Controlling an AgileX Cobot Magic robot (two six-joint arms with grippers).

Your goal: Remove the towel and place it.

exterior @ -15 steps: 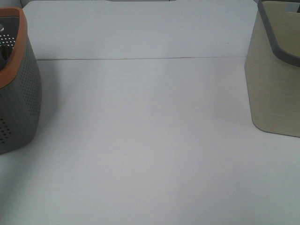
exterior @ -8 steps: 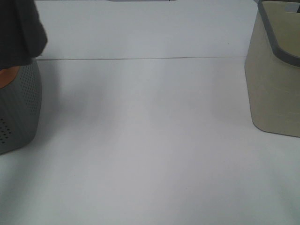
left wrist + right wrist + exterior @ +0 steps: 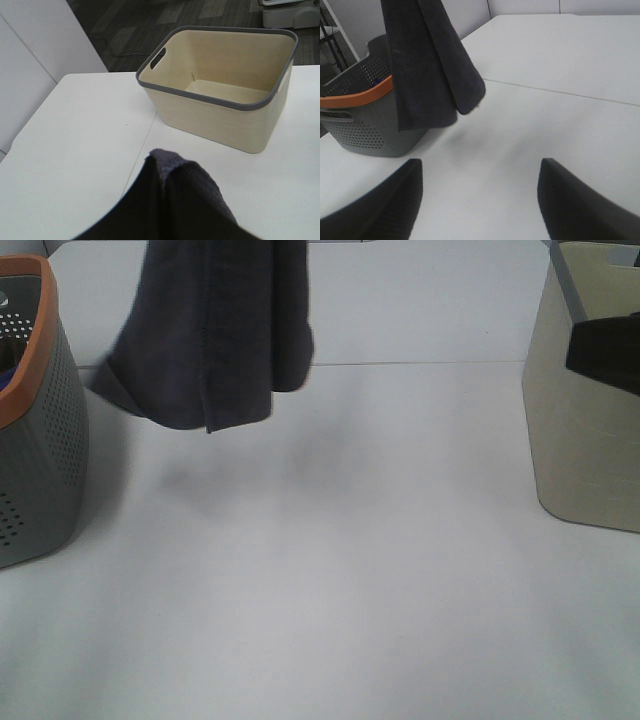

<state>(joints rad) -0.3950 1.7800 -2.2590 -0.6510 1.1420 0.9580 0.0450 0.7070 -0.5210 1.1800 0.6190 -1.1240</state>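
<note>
The dark navy-grey towel [image 3: 215, 330] hangs in the air over the far left of the white table [image 3: 330, 570], just right of the grey basket. Its top runs out of the exterior view, so its holder is hidden there. In the left wrist view the towel [image 3: 175, 205] fills the near edge and covers my left gripper, which holds it. In the right wrist view the towel [image 3: 427, 65] hangs in front of the grey basket. My right gripper [image 3: 480, 165] is open and empty, well apart from the towel, above the table.
A grey perforated basket with an orange rim [image 3: 40, 440] stands at the left edge and shows in the right wrist view [image 3: 365, 125]. A beige basket with a grey rim [image 3: 585, 450] stands at the right; its inside looks empty [image 3: 220, 115]. A dark part of the right arm [image 3: 605, 355] overlaps it.
The towel has risen out of the grey basket and moved right, now hanging over the table. A dark part of the right arm has come into view at the right.
</note>
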